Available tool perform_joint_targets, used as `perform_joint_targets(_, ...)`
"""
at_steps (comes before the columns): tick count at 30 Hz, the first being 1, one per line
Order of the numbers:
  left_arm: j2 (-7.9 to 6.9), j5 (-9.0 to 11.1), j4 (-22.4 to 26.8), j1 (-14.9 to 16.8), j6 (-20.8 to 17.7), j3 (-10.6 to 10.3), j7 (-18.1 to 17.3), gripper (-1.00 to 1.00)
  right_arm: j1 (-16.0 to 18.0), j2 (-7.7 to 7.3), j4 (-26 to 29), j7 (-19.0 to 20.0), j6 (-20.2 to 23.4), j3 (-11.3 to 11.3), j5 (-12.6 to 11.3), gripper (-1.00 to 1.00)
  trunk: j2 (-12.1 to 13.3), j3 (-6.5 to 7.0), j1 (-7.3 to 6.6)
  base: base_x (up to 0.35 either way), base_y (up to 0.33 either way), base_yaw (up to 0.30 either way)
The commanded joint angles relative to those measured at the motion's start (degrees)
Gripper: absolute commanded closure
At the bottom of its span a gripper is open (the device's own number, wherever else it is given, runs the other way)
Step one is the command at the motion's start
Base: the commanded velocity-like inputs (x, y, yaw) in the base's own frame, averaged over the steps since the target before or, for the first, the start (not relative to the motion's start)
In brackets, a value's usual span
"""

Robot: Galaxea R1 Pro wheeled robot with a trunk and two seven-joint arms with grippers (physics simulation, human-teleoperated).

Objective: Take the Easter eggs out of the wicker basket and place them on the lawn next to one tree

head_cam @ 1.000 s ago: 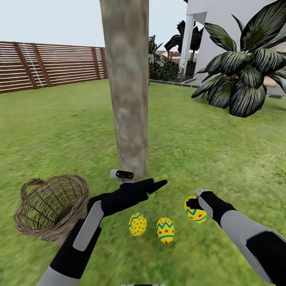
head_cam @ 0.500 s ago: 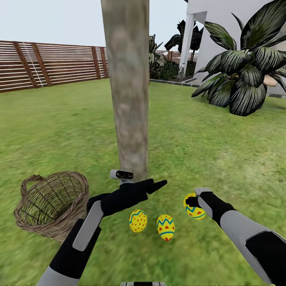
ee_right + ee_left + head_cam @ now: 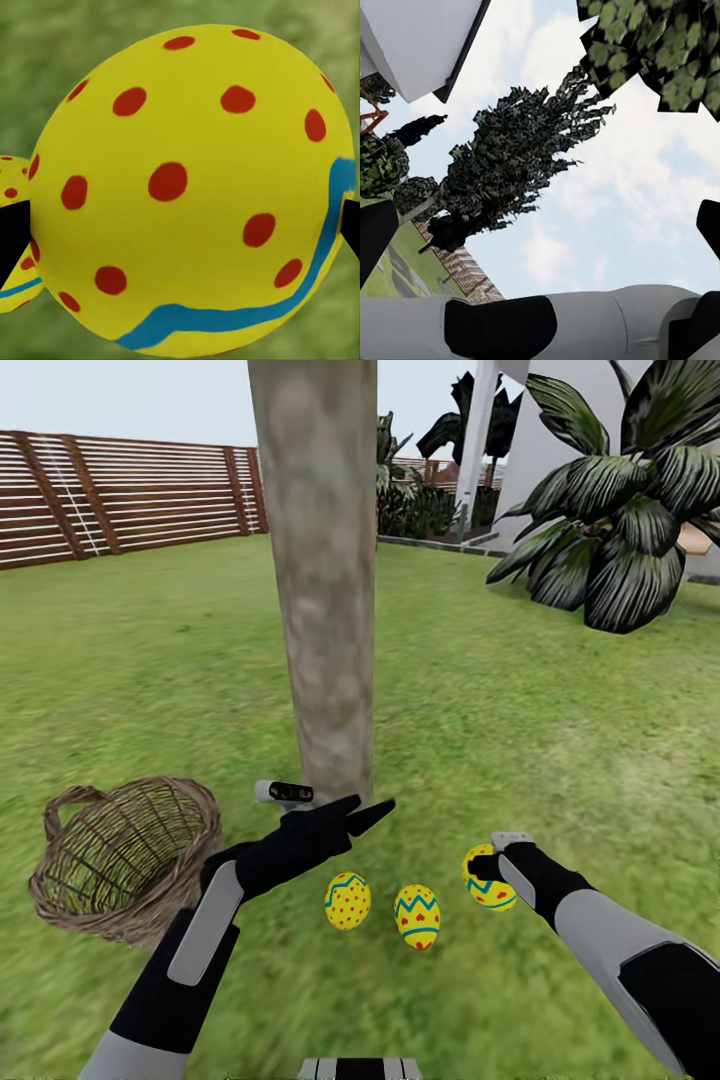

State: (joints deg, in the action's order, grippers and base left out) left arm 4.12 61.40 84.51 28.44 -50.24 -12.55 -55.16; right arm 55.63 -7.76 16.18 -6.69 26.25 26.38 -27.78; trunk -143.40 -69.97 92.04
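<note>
Head view: right gripper (image 3: 487, 867) jaws clasp an Easter egg (image 3: 492, 890); left gripper (image 3: 362, 812) jaws spread, holding nothing.

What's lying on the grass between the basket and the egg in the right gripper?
In the head view, two eggs lie on the lawn between the basket and the held egg.

Lawn (image 3: 560, 720): tree (image 3: 325, 610) at 12 o'clock, basket (image 3: 125, 870) at 8, two eggs (image 3: 347, 901) (image 3: 416, 917) at 6.
</note>
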Motion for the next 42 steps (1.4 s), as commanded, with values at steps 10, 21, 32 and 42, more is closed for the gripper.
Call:
perform_joint_targets(10, 0.08, 0.2, -0.1, 0.0, -0.3, -0.2, 0.1, -1.0, 0.2, 1.49, -0.7, -1.4, 0.5, 0.4, -0.8, 1.0, -0.2, -2.27, 0.24, 0.0, 0.0, 0.0)
perform_joint_targets(21, 0.12, 0.2, -0.1, 0.0, -0.3, -0.4, 0.1, -1.0, 2.4, 5.31, -2.8, -10.3, -7.2, 0.5, -0.5, 1.0, -0.3, -4.7, 0.53, 0.0, 0.0, 0.0)
perform_joint_targets(32, 0.13, 0.2, -0.1, 0.0, -0.3, -0.4, 0.1, -1.0, 2.3, 5.21, -4.0, -10.4, -10.0, 0.0, -0.9, 1.0, -0.4, -7.14, 0.81, 0.0, 0.0, 0.0)
perform_joint_targets(42, 0.16, 0.2, -0.1, 0.0, -0.3, -0.5, 0.1, -1.0, 2.3, 5.24, -4.4, -10.4, -10.0, -0.1, -1.0, 1.0, -0.6, -9.36, 1.07, 0.0, 0.0, 0.0)
